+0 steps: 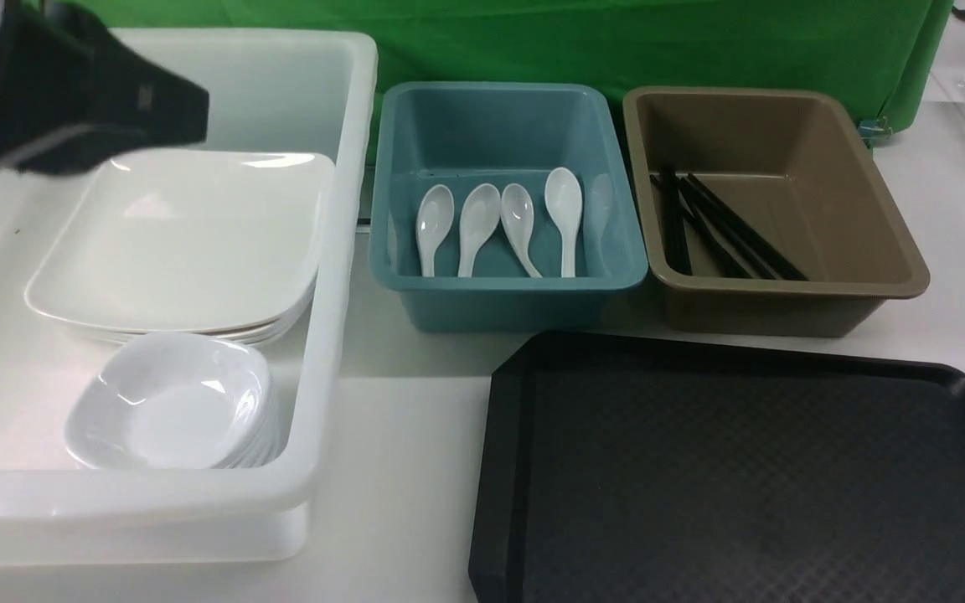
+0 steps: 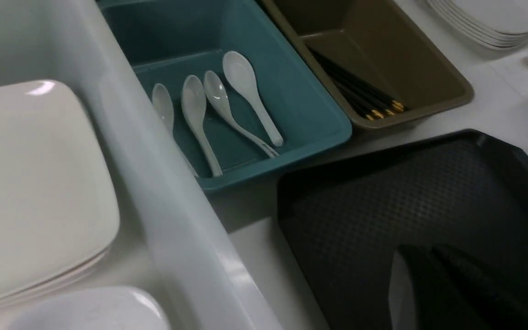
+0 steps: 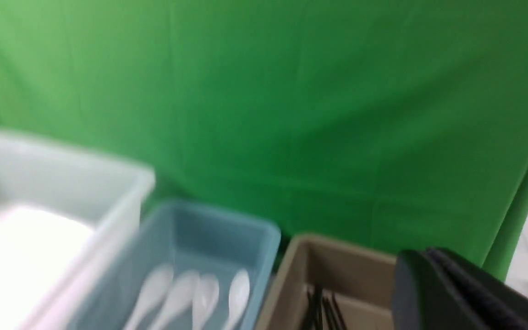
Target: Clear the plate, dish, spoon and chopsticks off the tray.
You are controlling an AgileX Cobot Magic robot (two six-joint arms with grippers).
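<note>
The white bin (image 1: 340,251) is the largest thing and stands at the left of the table; inside it a stack of square white plates (image 1: 189,243) lies toward the back and a stack of small deep white dishes (image 1: 172,406) sits in front of them, near the bin's near wall. The black tray (image 1: 742,469) with the diamond-pattern surface lies at the near right, and its whole visible surface is bare. Behind the tray stand two smaller bins side by side: the blue bin (image 1: 508,293) in the middle holds four white soup spoons (image 1: 491,222) lying next to each other with the bowls pointing away from the robot, and the brown bin (image 1: 784,306) to its right holds the black chopsticks (image 1: 725,226), whose gold bands show in the left wrist view. The left arm is raised over the far left part of the white bin, above the plates, and the left gripper (image 2: 433,279) has its dark fingers pressed together with nothing between them. The right arm is not seen in the front view; in its own blurred wrist view the right gripper (image 3: 433,284) is lifted high, facing the green backdrop (image 3: 291,101) above the brown bin, its fingers also closed together and empty.
</note>
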